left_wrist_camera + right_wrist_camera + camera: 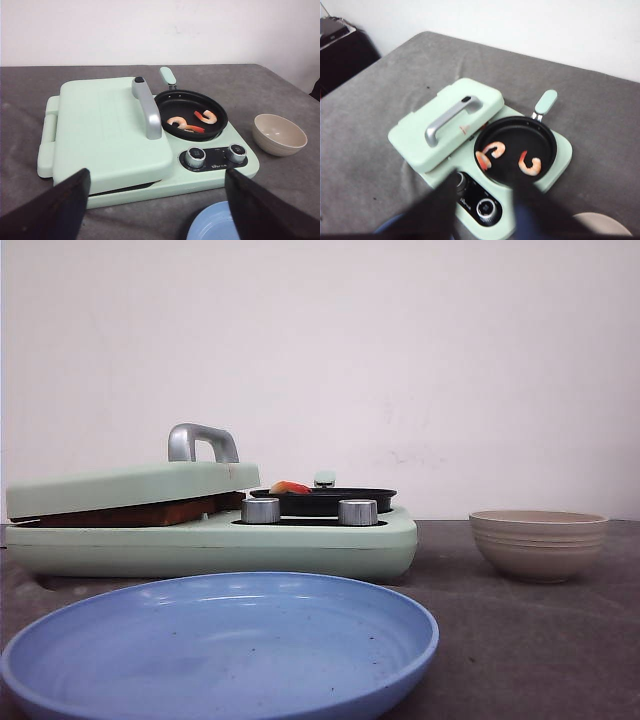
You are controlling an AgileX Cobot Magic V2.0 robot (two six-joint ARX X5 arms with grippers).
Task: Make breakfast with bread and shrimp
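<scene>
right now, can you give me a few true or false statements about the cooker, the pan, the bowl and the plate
1. Three shrimp lie in the black pan. True.
2. The cooker's green lid stands fully open and upright. False: it is lowered, slightly ajar, with the bread showing in the gap in the front view.
3. The beige bowl holds a shrimp. False: it looks empty.
4. The blue plate sits in front of the cooker with no food on it. True.
5. The left gripper holds a knob. False: it is open and touches nothing.
</scene>
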